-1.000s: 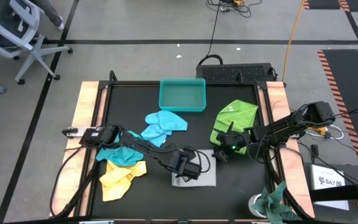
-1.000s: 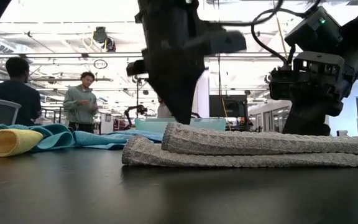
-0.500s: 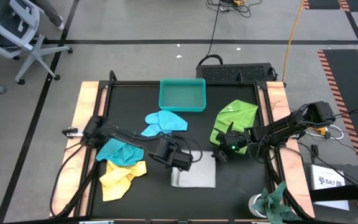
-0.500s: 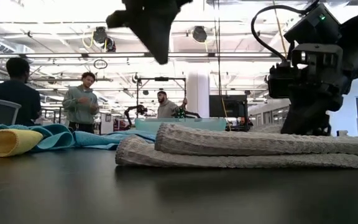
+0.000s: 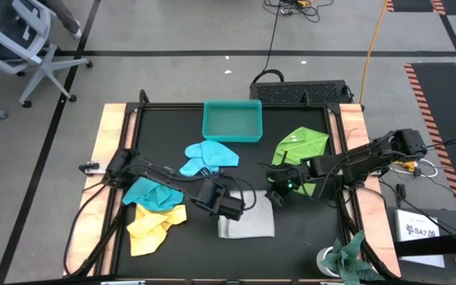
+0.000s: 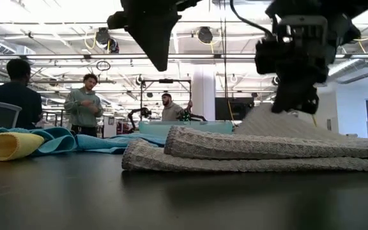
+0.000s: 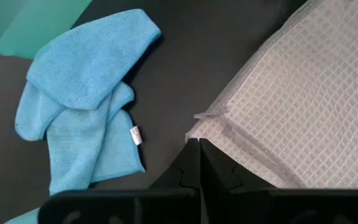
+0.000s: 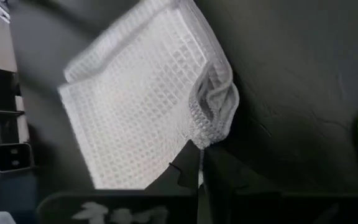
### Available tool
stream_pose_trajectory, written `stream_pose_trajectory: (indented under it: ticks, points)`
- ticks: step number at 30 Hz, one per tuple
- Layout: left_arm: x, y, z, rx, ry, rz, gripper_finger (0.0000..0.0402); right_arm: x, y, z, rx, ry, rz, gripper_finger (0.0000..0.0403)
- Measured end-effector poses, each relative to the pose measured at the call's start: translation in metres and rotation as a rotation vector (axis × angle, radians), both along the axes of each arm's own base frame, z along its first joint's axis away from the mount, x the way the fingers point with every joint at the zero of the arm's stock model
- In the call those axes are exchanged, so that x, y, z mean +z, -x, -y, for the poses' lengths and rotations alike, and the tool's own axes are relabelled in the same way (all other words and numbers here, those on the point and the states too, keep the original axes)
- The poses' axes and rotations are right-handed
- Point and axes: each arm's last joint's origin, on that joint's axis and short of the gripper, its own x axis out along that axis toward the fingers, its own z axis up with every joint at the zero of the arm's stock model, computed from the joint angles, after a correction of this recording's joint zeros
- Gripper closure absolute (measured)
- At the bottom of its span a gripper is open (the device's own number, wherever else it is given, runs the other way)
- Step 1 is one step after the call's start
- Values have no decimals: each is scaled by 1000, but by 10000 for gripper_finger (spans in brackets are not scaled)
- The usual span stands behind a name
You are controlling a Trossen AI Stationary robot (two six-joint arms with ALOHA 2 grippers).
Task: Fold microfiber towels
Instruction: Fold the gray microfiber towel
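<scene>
Right hand [image 5: 274,192] moved in, now pinching grey towel [image 5: 248,225] corner; left hand [image 5: 233,207] closed, empty.

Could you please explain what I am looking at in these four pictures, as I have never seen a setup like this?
Two dark robot arms work at a black table. One camera looks straight down, one sits at table height, and one rides on each wrist. The right gripper has pinched a corner of the folded pale grey waffle-weave towel and lifts it. The left gripper is shut and empty above that towel. Nearby lie light blue, turquoise, yellow and lime green towels, and a teal plastic tray.
</scene>
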Motion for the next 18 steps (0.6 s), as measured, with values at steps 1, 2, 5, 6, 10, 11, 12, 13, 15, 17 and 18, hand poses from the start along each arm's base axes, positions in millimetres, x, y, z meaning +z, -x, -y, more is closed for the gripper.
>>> stream_pose_trajectory:
  ticks: [1,2,5,6,10,11,12,13,15,17,18]
  points:
    - [-1,0,0,-3,-2,-5,401,3,-2,0,-1,2,-2,402]
    - [-1,1,1,-5,-3,-10,401,6,-3,0,-4,5,-1,402]
    - [-2,2,3,-9,-6,-20,401,13,-6,0,-26,9,-8,402]
    - [-2,2,3,-9,-8,-23,401,15,-6,0,-32,7,-22,402]
    - [-2,7,7,-20,-20,-60,401,24,-9,0,-40,9,-47,402]
    - [-2,8,7,-22,-19,-65,401,27,-9,0,-43,13,-54,402]
    - [-2,9,8,-24,-19,-68,401,29,-10,0,-46,26,-65,402]
    - [-2,9,9,-24,-18,-67,401,32,-10,0,-46,41,-78,402]
    - [-2,9,10,-27,-18,-67,401,38,-10,2,-44,55,-100,403]
    - [-2,10,11,-34,-20,-69,401,43,-10,5,-52,59,-130,403]
    - [-2,10,11,-36,-21,-71,401,45,-9,7,-57,64,-159,403]
